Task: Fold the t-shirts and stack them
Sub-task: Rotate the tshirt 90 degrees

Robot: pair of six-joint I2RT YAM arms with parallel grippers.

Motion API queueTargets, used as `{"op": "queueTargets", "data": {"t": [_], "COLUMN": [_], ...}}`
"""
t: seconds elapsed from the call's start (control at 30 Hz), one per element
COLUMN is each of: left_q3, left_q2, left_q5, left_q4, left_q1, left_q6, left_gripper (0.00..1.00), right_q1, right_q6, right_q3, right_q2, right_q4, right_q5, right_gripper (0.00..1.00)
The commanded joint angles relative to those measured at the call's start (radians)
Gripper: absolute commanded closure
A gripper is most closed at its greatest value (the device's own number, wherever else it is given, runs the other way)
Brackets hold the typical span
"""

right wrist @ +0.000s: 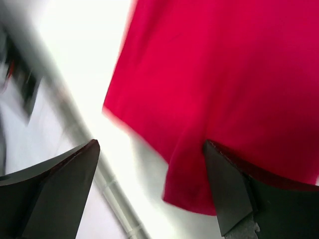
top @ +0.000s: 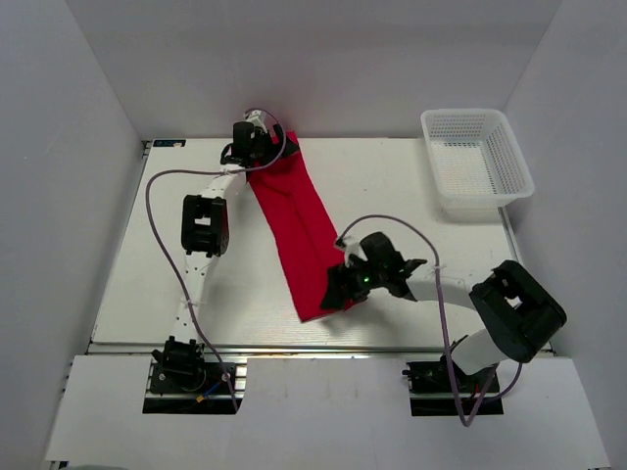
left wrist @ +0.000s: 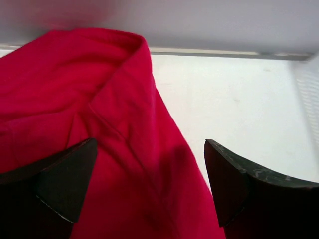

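Note:
The red t-shirt (top: 299, 230) lies folded into a long narrow strip, running diagonally from the far left of the table to near the front edge. My left gripper (top: 257, 149) is at the strip's far end. In the left wrist view it (left wrist: 149, 144) is open, with the shirt (left wrist: 99, 124) under and between its fingers. My right gripper (top: 339, 289) is at the strip's near end. In the right wrist view it (right wrist: 152, 144) is open, with the shirt's near corner (right wrist: 209, 99) between the fingers and nothing gripped.
A white mesh basket (top: 477, 157) stands at the far right of the white table (top: 411, 206). The table's front edge runs just below the shirt's near end. Grey walls close in the back and sides.

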Motion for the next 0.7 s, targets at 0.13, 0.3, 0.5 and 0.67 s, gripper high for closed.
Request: {"op": "queueTargets", "data": {"t": [0.13,0.3,0.5,0.67], "left_q3": [-0.006,-0.006,0.017,0.043], "left_q2": [0.093,0.093,0.014,-0.142], "left_q5": [0.151,0.120,0.034,-0.016], "left_q4": [0.141,0.184,0.204,0.183], "left_q1": [-0.067,-0.087,-0.096,-0.097], "left_q6": [-0.147,-0.138,-0.138,-0.103], "left_gripper": [0.01,0.01,0.01,0.01], "right_q1": [0.309,0.352,0.363,0.363], "right_q6": [-0.242,-0.325,-0.341,-0.295], "right_q3": [0.075,0.250,0.282,0.263], "right_q2": [0.137,0.248,0.110,-0.039], "right_q4": [-0.188,-0.283,-0.308,-0.309], "right_q5": [-0.244,-0.231,-0.096,-0.029], "right_gripper": [0.10,0.10,0.10,0.10]}}
